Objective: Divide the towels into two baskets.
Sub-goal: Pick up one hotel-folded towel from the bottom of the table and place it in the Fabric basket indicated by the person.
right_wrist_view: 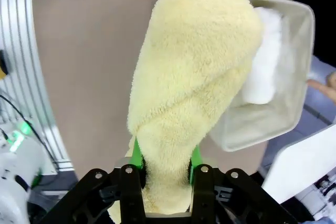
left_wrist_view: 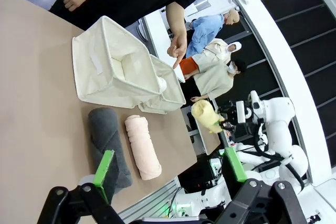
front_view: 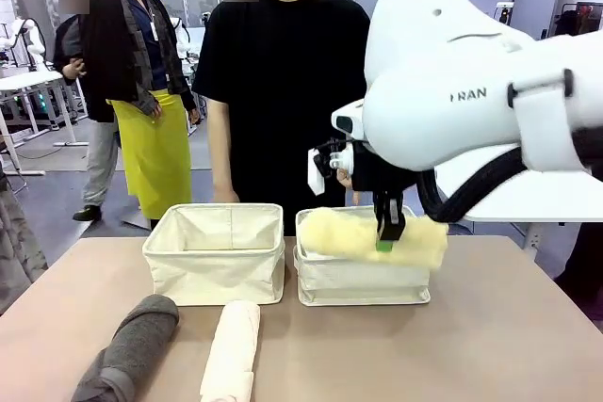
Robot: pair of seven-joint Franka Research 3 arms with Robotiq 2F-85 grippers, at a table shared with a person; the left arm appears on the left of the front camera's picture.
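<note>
The pale yellow towel point(front_view: 363, 235), pinched in the right pincer point(front_view: 388, 237), hangs over the right basket point(front_view: 363, 284) holding the white towel point(right_wrist_view: 265, 61); the grey towel point(front_view: 132, 345) and peach towel point(front_view: 233, 345) lie on the worktop point(front_view: 424, 355) before the left basket point(front_view: 215, 270), and the left pincer point(left_wrist_view: 168, 169) gapes wide.

Only the letters "RAN" can be read, on the white right arm point(front_view: 468, 95).

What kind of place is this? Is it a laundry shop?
Most likely a robot lab, not a shop. A big white robot arm holds a pale yellow towel in its right hand over a canvas basket, while a person stands across the table.
</note>
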